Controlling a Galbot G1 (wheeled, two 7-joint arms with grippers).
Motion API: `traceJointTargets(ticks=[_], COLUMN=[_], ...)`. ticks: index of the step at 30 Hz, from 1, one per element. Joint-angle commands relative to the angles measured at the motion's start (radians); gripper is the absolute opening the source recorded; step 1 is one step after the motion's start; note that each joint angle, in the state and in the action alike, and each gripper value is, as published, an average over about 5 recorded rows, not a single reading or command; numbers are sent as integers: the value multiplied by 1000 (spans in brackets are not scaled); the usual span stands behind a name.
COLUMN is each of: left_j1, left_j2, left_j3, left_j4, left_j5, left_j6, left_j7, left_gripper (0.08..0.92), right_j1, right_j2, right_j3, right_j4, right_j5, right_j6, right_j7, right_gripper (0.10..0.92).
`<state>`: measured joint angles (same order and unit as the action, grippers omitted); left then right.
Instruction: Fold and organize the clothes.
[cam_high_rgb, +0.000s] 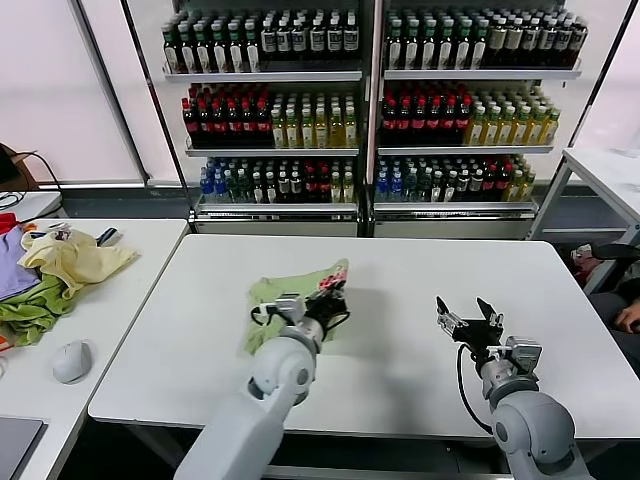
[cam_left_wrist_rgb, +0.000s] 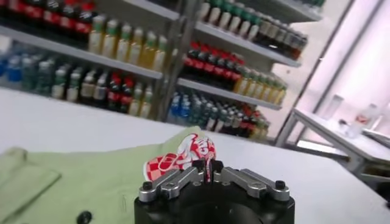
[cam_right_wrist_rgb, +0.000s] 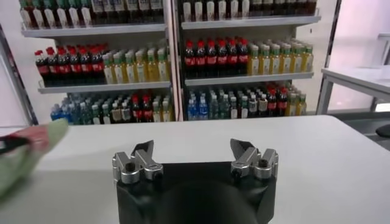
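White table (cam_high_rgb: 400, 330): shirt (cam_high_rgb: 285, 295) lengthwise toward far-right, patch end.

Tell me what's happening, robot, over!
Left pincer pinching shirt at printed patch. Right pincer open, hovering over table. Nothing in the way.

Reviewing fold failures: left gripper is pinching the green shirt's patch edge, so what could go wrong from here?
1. The left gripper pinches only a thin bit of the shirt at its printed patch; the fabric may slip out.
2. The shirt already lies folded in layers, so the fold may come out crooked.
3. The right gripper waits open, apart from the shirt; nothing pins the cloth, so it may drag.
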<state>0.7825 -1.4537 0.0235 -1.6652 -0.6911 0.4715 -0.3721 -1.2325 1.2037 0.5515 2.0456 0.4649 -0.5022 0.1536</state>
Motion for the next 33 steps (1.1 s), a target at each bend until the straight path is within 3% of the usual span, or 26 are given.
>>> traceJointTargets(ticks=[1,7,13,18,22,33], left_j1=[-104,-21,121,264,352,420], left_j2=[-115,-60,71,167,188,167], left_j3=[142,72,-98,-215,-286,-319], left_j4=[160,55,-131,-209,-244,-275], left_j5=[149,177,244,348,366,402], left_j6=[-105,-174,-199,-245,-249,-258], left_j7=[54,89,71,38,27,15], left_gripper=[204,367,532,679,782,823], right_j1=[9,28,79,170,257,383], right_j2=[0,-1,26,83,140,226], right_j3=[0,-22,-119,-265,-346,-429], right_j4=[-7,-17,-66,-178,-285,-516], right_j5=[-4,-19,-32,-65,-104,-191], right_j6=[-1,-1,0,7,11,-9], right_j7=[0,-1,23,56,81,128], right_gripper=[823,823,823,823,823,823])
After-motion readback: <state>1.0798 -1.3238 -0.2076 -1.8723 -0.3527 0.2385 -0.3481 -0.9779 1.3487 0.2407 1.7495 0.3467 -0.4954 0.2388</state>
